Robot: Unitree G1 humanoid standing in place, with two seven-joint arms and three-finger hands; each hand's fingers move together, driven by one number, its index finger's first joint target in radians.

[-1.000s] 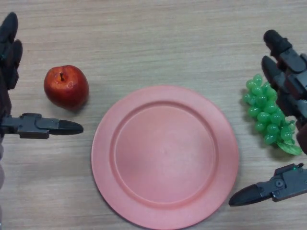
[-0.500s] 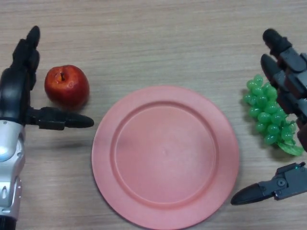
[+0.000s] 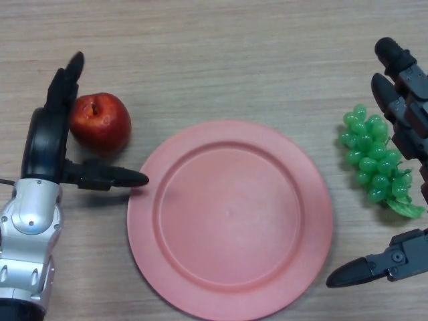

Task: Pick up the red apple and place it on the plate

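A red apple (image 3: pixel 100 122) sits on the wooden table, left of a large pink plate (image 3: pixel 229 218). My left hand (image 3: pixel 48 139) is open right beside the apple: its fingers (image 3: pixel 64 83) stretch up along the apple's left side and its thumb (image 3: pixel 110 178) points right just below the apple, its tip near the plate's left rim. I cannot tell if the fingers touch the apple. My right hand (image 3: pixel 404 120) is open at the right edge, its thumb (image 3: pixel 374 265) low beside the plate's right rim.
A bunch of green grapes (image 3: pixel 372 159) lies right of the plate, partly under my right hand's fingers. The wooden table (image 3: pixel 214 60) stretches on beyond the plate.
My left hand has moved right and down, closing in on the apple, so fingers and thumb now frame it. The apple has shifted slightly right. The right hand has barely moved.
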